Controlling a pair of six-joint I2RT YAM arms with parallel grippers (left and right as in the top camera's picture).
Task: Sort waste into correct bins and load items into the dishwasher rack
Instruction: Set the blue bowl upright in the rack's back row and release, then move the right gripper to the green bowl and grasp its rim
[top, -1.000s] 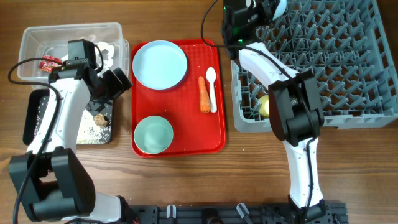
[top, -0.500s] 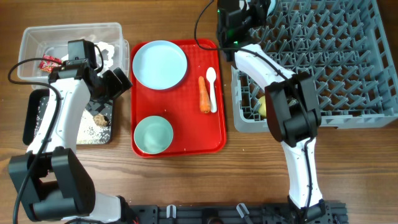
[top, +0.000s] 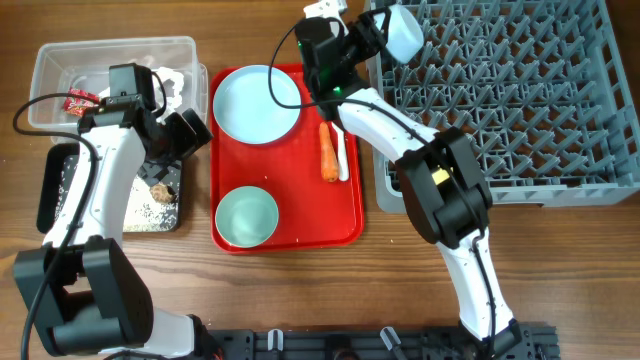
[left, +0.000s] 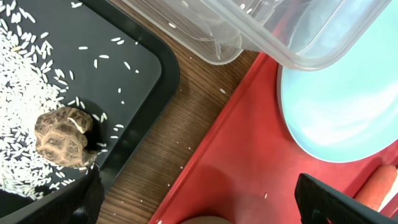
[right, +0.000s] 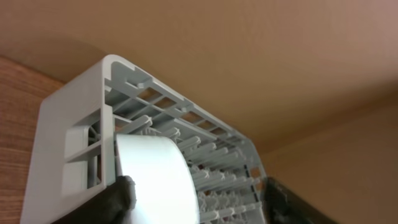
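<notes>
While the right fingers (right: 119, 198) are standing apart around the pale bowl (right: 155, 177), it is touching one finger and clear of the other, at the dishwasher rack (right: 71, 124) corner. Best move: back straight out, no nudging. Left fingers (left: 348, 200) are hanging wide, empty.

One rack (top: 520, 90). Two bowls (top: 247, 216), the second bowl (top: 403, 32) pale like the first. One plate (top: 257, 103), one spoon (top: 344, 160), one carrot (top: 328, 152). One red tray (top: 300, 240). Two bins: one clear tub (top: 60, 60), one black tray (top: 48, 200). One red wrapper (top: 80, 101), one brown scrap (top: 160, 192), rice grains (left: 25, 74) too many to count. Two arms (top: 100, 180).
</notes>
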